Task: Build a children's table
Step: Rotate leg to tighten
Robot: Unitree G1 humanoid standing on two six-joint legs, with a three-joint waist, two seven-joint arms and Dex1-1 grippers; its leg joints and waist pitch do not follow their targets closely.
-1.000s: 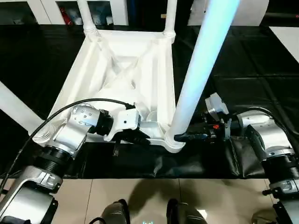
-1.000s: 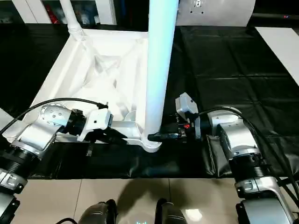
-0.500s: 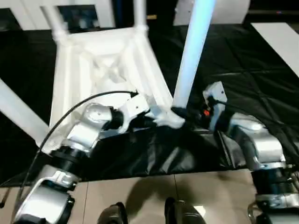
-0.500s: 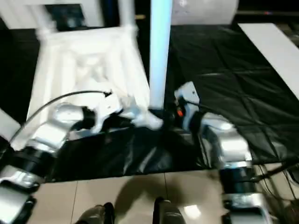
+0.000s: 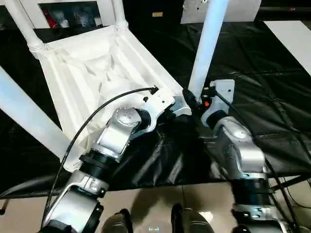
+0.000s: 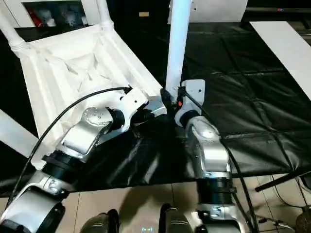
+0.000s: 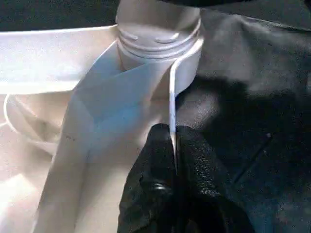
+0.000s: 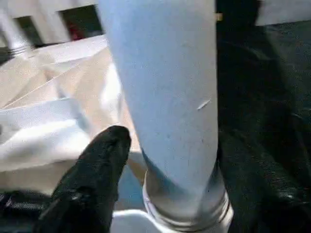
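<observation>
On the black-covered work table (image 5: 272,73) we see the children's table (image 5: 92,73) lying upside down, its ribbed underside facing up and its legs rising from the round corner sockets. In the near corner socket (image 7: 160,34) one leg (image 5: 208,43) stands seated, upright. The left gripper (image 7: 172,165) has its two black fingers pinched together on a thin rib of the top's edge just beside that socket. The right gripper (image 5: 194,103) is at the base of the same leg; one black finger (image 8: 92,174) lies beside the leg, and its fingers are apart, not clamped. Two more legs (image 5: 22,26) stand in the far corners
</observation>
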